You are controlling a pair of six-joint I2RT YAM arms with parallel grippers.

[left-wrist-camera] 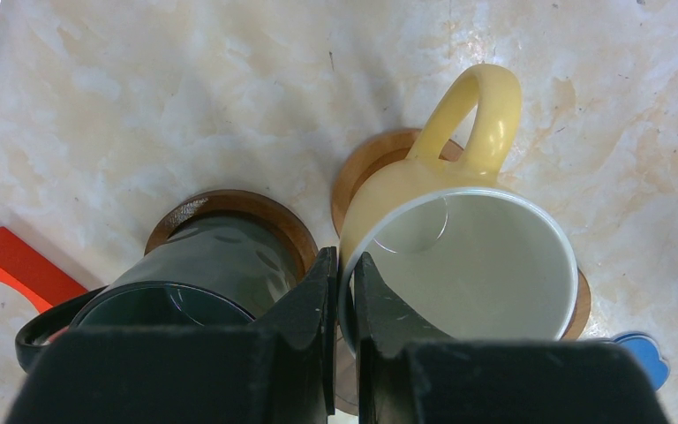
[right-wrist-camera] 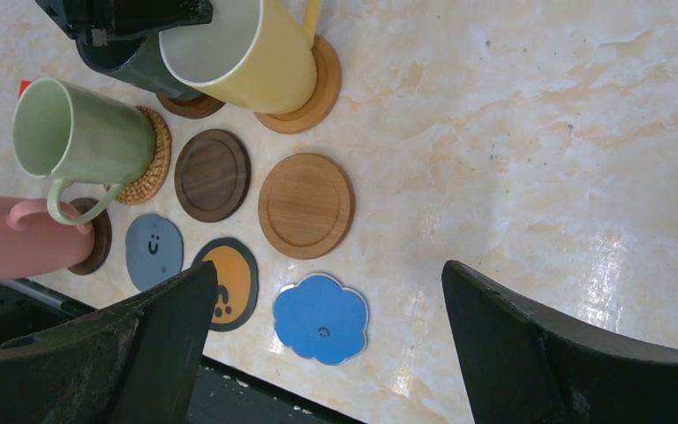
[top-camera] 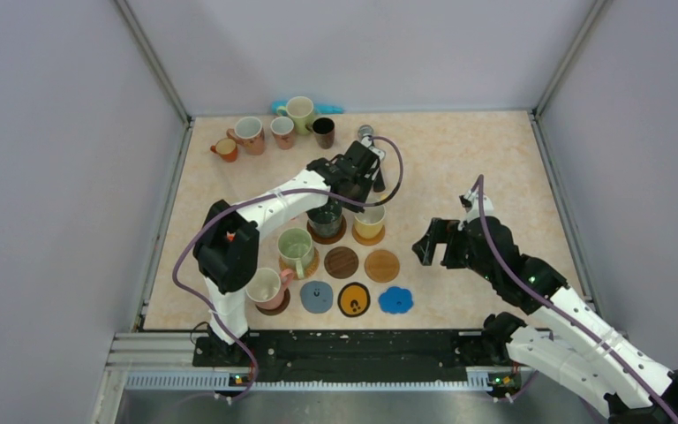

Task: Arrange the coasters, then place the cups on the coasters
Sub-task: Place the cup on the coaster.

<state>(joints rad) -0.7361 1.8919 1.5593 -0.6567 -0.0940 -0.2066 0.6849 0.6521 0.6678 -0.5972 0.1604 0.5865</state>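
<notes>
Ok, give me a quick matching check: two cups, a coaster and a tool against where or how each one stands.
1 yellow cup
2 blue scalloped coaster
3 black cup
4 right tool

A open, empty
B far side, no coaster under it
C on a tan coaster, left tool shut on its rim
D near row, bare

Pairs: 1-C, 2-D, 3-B, 4-A

top: overhead, far | left wrist: close, downward | right wrist: downward, oblique | shared: yellow cup
</notes>
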